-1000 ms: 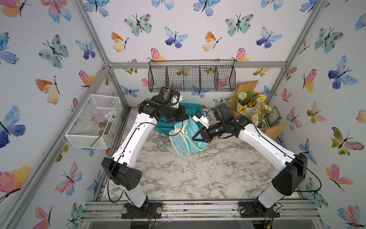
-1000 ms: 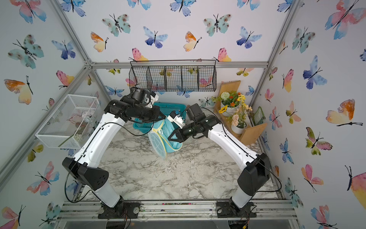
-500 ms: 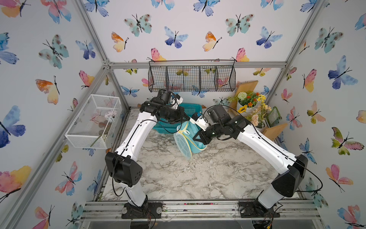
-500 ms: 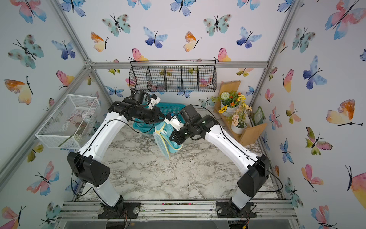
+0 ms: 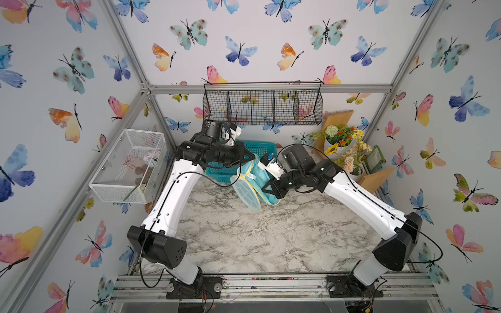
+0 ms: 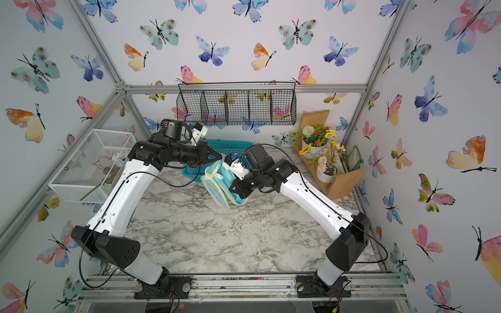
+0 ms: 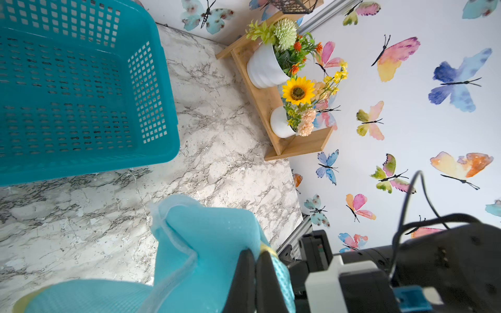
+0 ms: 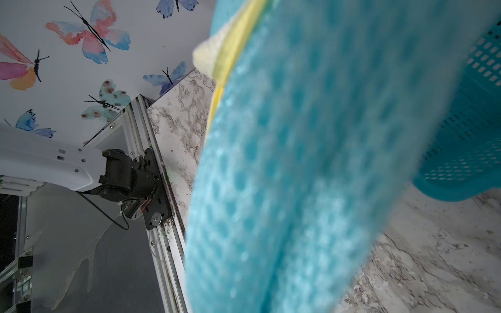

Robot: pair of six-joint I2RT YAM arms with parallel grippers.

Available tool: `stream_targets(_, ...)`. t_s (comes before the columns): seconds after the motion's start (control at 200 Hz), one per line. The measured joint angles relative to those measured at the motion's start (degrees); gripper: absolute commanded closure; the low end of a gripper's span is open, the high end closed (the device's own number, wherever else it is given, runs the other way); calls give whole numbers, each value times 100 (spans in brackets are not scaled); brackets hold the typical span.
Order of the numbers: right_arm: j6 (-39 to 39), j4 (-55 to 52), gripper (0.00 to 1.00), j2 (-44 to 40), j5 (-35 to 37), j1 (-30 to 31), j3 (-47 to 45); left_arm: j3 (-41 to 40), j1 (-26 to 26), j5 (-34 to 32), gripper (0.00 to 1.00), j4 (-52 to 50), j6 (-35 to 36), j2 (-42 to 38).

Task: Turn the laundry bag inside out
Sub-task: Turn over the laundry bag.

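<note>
The laundry bag (image 5: 250, 188) (image 6: 217, 187), light-turquoise mesh with yellow piping, hangs above the marble table between both arms. Its round ribbed end (image 5: 245, 192) faces front-left. My left gripper (image 5: 253, 157) (image 6: 221, 157) comes from the left and is shut on the bag's upper yellow-piped edge. The left wrist view shows the fingers (image 7: 245, 267) pressed together on the fabric (image 7: 206, 238). My right gripper (image 5: 267, 187) (image 6: 233, 189) sits against the bag's right side. In the right wrist view blurred mesh (image 8: 298, 162) fills the middle of the frame and hides the jaws.
A rigid teal slotted basket (image 5: 254, 147) (image 7: 81, 81) stands right behind the bag. A black wire rack (image 5: 263, 108) hangs on the back wall. A white wire cage (image 5: 127, 162) is at the left, flower pots on a wooden shelf (image 5: 341, 146) at the right. Marble table (image 5: 257, 238).
Both arms shifted slightly while keeping hold of the bag. The bag's round end has turned more edge-on and sits a little farther back.
</note>
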Motion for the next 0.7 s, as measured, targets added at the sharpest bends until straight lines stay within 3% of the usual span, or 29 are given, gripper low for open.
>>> stream_targets(0.215,0,103,97,0,-31,214,17,-35,24,17,100,210,-376,107)
stream_targets(0.486,7,-258,96,0,960,385,306,149,-63,385,100,450,-481,918)
stream_targets(0.701,107,-660,96,-11,1303,409,793,-752,-68,763,100,1353,-417,815)
